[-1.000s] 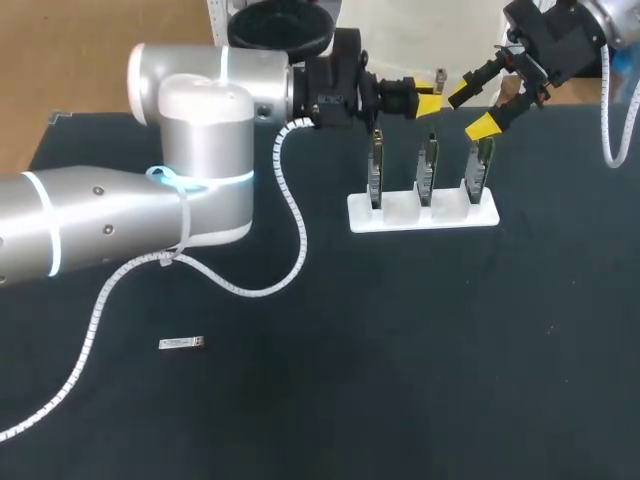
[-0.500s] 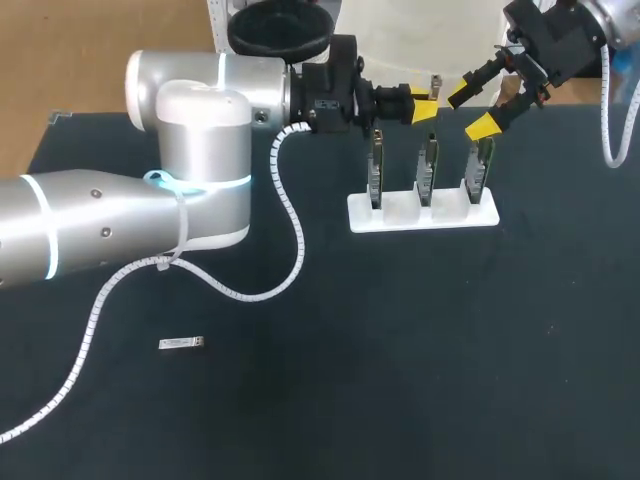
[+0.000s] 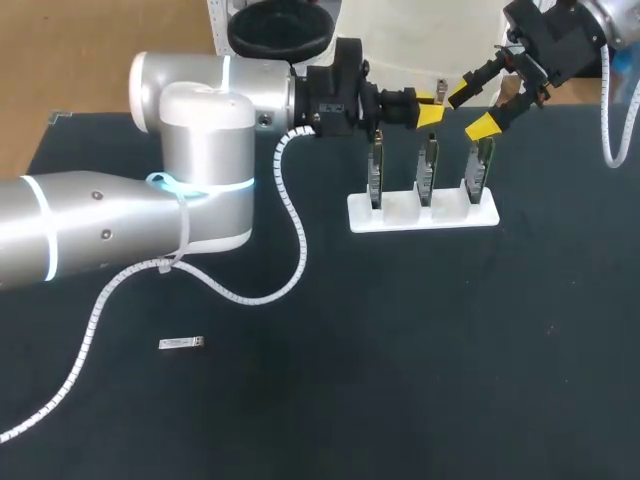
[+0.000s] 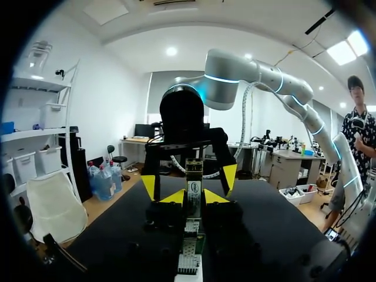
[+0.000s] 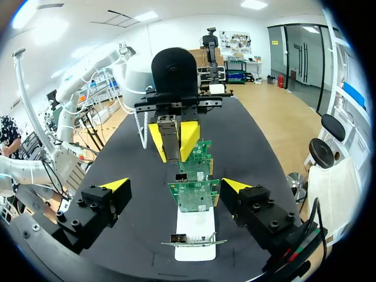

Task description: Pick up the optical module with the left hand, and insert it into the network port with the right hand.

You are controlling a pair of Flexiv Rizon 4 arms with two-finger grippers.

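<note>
My left gripper (image 3: 431,109) is shut on a small metal optical module (image 3: 439,86), held in the air above the back of a white holder (image 3: 422,217). Three green network cards (image 3: 427,165) stand upright in that holder. In the left wrist view the module (image 4: 192,189) sits upright between my yellow tips. My right gripper (image 3: 472,108) hangs open just right of the module, over the right-hand card. From the right wrist view its fingers (image 5: 114,187) straddle the nearest card (image 5: 194,195), and the left gripper (image 5: 173,140) with the module (image 5: 168,134) faces it beyond the row.
A second small module (image 3: 182,343) lies flat on the black table at the front left. A white spiral cable (image 3: 290,215) from my left arm loops over the table left of the holder.
My left gripper with the module has dipped slightly lower and shifted a little sideways. The right arm has stayed still.
</note>
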